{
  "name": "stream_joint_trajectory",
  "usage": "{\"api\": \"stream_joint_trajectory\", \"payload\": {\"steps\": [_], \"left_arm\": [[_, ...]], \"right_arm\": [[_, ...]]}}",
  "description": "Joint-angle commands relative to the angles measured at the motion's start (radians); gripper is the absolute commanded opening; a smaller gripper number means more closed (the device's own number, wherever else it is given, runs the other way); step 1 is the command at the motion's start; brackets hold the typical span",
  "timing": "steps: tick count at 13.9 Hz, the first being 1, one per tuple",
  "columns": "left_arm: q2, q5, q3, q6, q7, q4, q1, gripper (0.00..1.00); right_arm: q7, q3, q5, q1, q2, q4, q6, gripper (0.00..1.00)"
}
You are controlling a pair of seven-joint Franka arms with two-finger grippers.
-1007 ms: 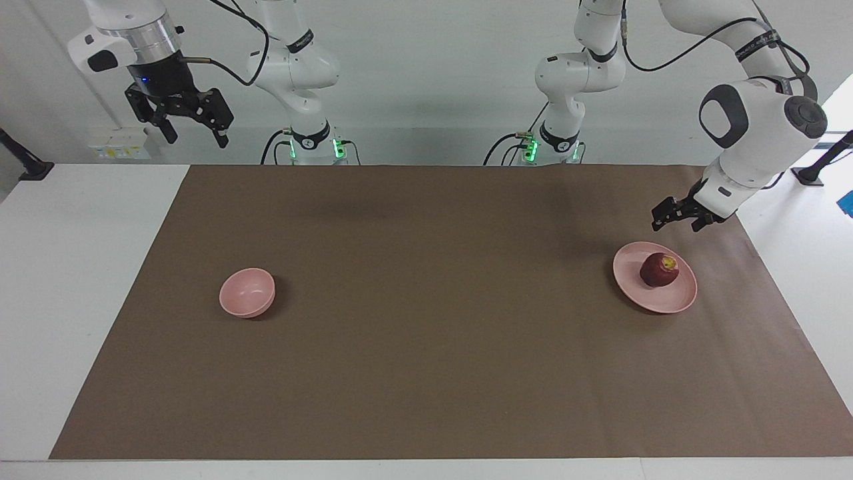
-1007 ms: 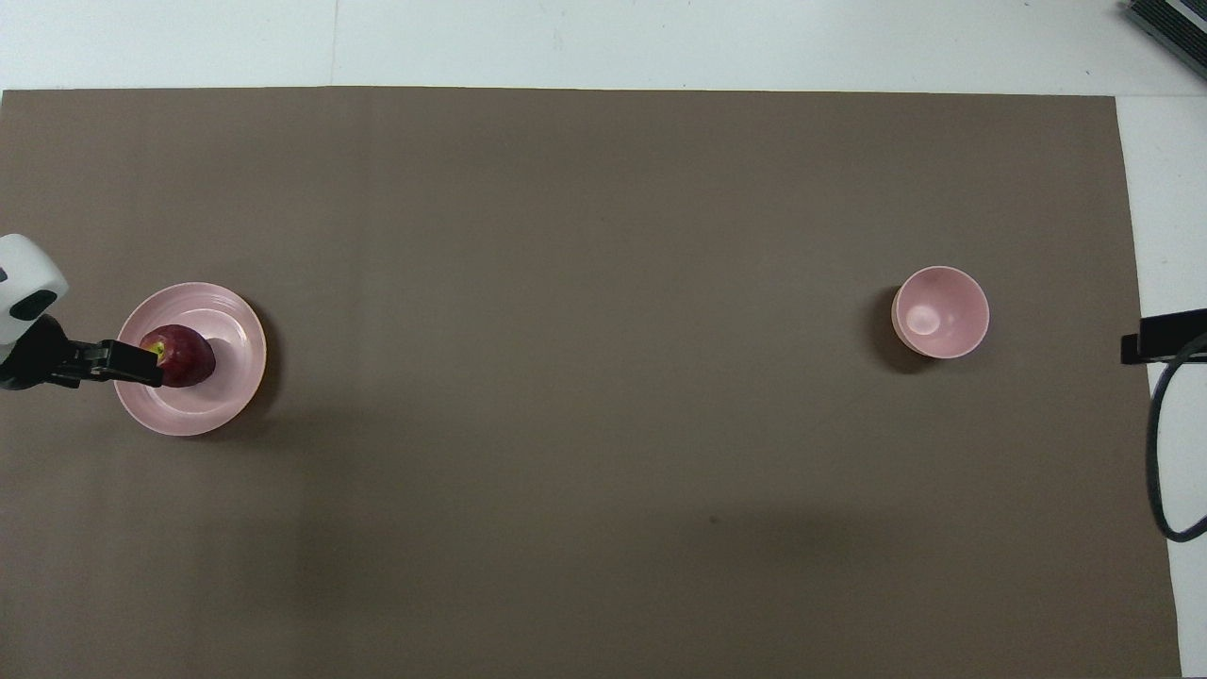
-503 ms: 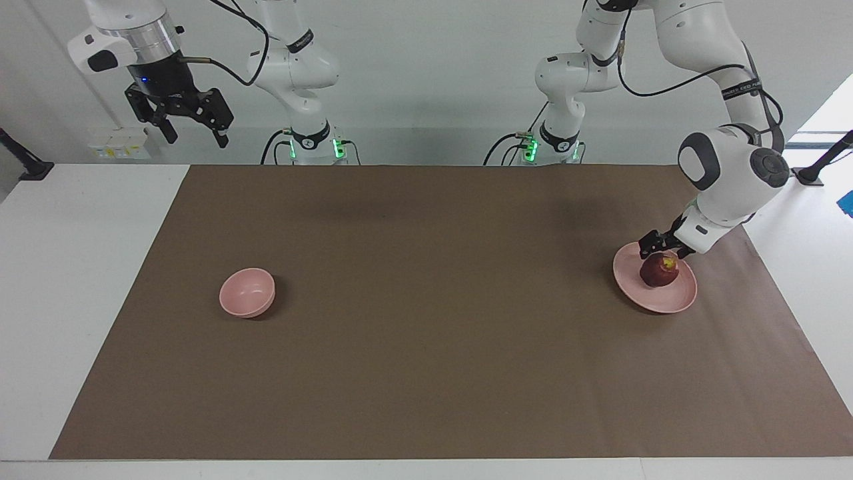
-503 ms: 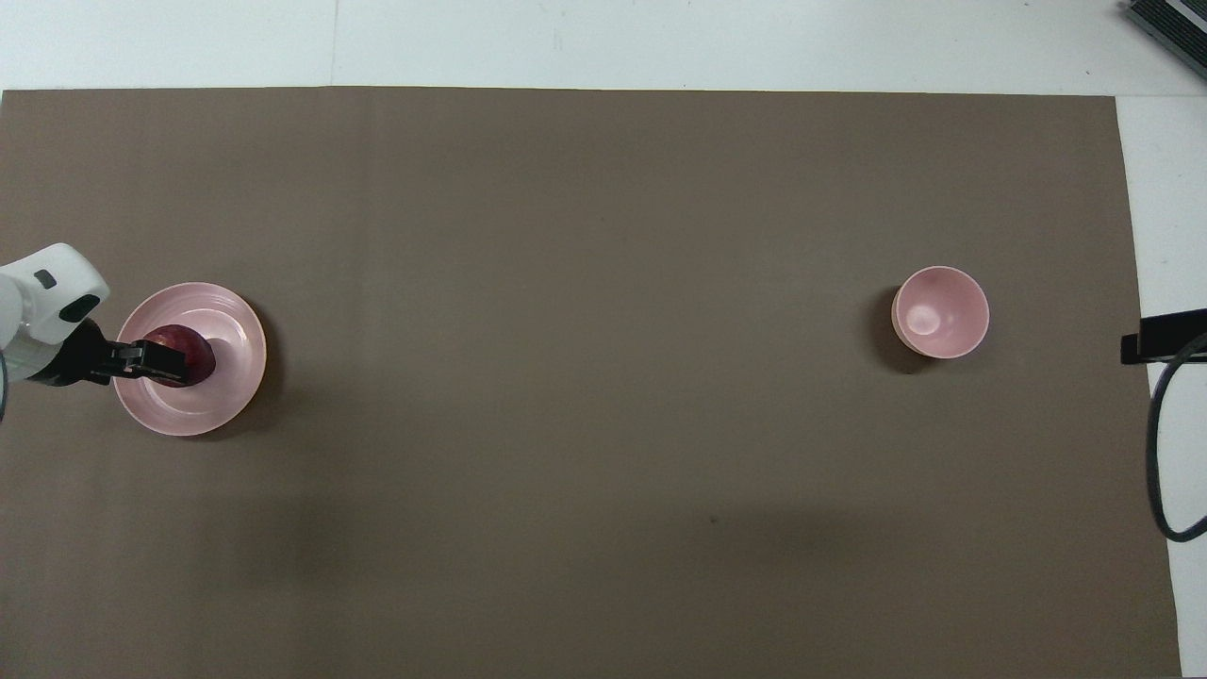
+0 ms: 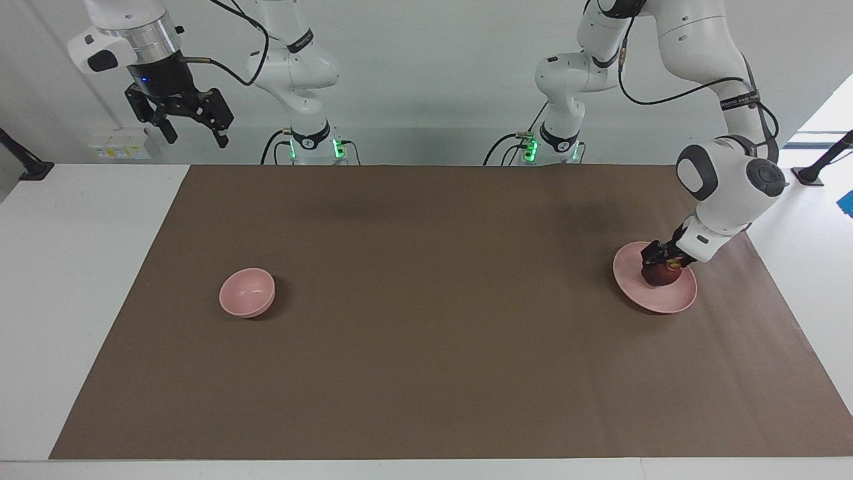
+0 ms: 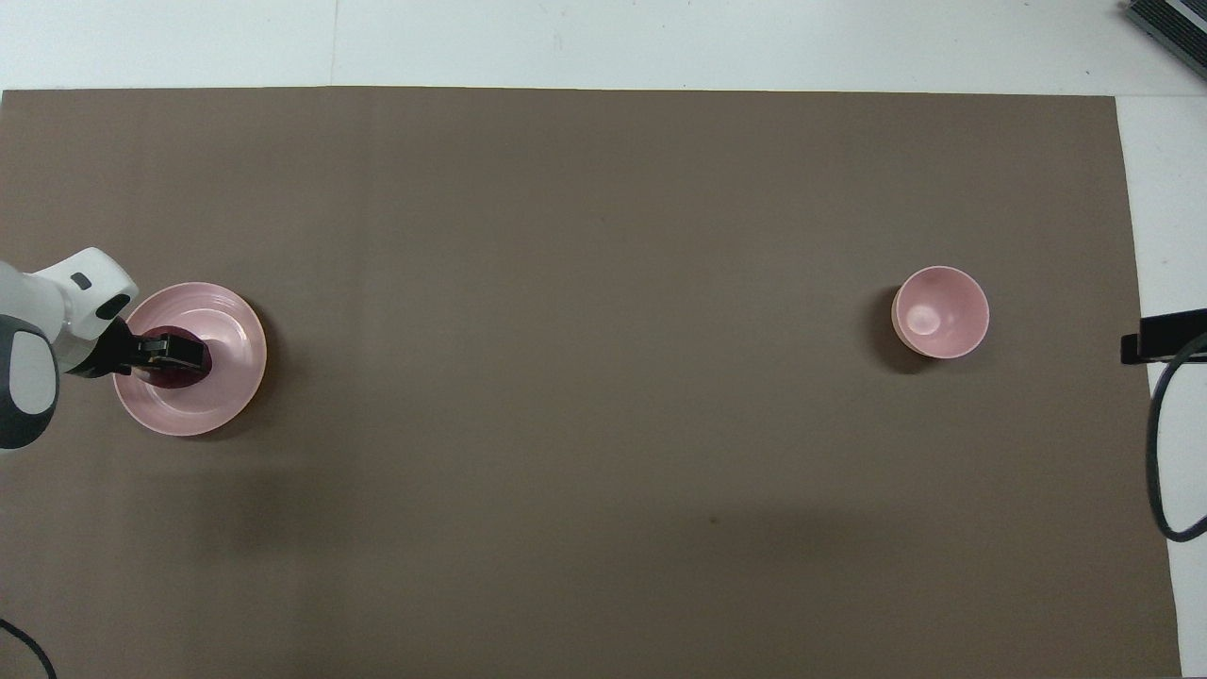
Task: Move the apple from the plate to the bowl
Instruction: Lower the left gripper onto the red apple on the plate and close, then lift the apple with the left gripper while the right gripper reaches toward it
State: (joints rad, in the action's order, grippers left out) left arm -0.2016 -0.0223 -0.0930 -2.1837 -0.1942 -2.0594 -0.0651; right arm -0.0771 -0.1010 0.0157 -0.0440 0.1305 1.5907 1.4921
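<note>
The left pincer [image 5: 660, 257] has dropped from above the plate's [image 5: 650, 297] edge onto the apple [image 5: 661, 275], fingers spread around it, not lifting. The overhead view hides most of the apple; the facing view shows it resting on the plate. The right pincer [image 5: 193, 130] waits open, raised. The bowl [image 5: 247, 292] sits well apart on the tabletop [image 5: 426, 373].

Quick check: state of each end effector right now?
Left end effector: open, down around the apple on the plate, not yet closed.
Right end effector: open, empty, waiting raised.
</note>
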Motion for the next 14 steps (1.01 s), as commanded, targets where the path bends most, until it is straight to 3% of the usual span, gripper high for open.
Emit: {"api": "stream_joint_trajectory", "payload": {"steps": [1,3,4,6,7,8,12,14], "left_arm": [[-0.01,0.009,0.002,-0.045,0.021,-0.021,0.005,1.0],[-0.012,0.007,0.002,-0.045,0.022,-0.021,0.007,1.0],[-0.012,0.007,0.004,-0.045,0.042,-0.024,0.01,0.94],[-0.012,0.007,0.004,-0.044,0.123,-0.024,0.01,0.31],[-0.012,0.007,0.004,-0.042,0.16,-0.022,0.011,0.07],[-0.012,0.007,0.004,-0.039,0.167,-0.019,0.014,0.0],[-0.013,0.007,0.004,0.011,0.17,0.011,0.013,0.0],[-0.013,-0.011,0.004,0.106,0.186,0.069,0.014,0.0]], "right_arm": [[-0.013,0.007,-0.005,0.007,0.001,-0.005,-0.004,1.0],[-0.013,0.007,-0.005,0.007,0.001,-0.003,-0.006,1.0],[-0.013,0.007,-0.005,0.007,0.001,-0.005,-0.004,1.0],[-0.013,0.007,-0.005,0.007,0.001,-0.005,-0.004,1.0],[-0.013,0.007,-0.005,0.007,0.001,-0.005,-0.004,1.0],[-0.013,0.007,-0.005,0.007,0.001,-0.003,-0.004,1.0],[-0.013,0.007,-0.005,0.007,0.001,-0.003,-0.004,1.0],[-0.013,0.007,-0.005,0.007,0.001,-0.005,-0.004,1.0]]}}
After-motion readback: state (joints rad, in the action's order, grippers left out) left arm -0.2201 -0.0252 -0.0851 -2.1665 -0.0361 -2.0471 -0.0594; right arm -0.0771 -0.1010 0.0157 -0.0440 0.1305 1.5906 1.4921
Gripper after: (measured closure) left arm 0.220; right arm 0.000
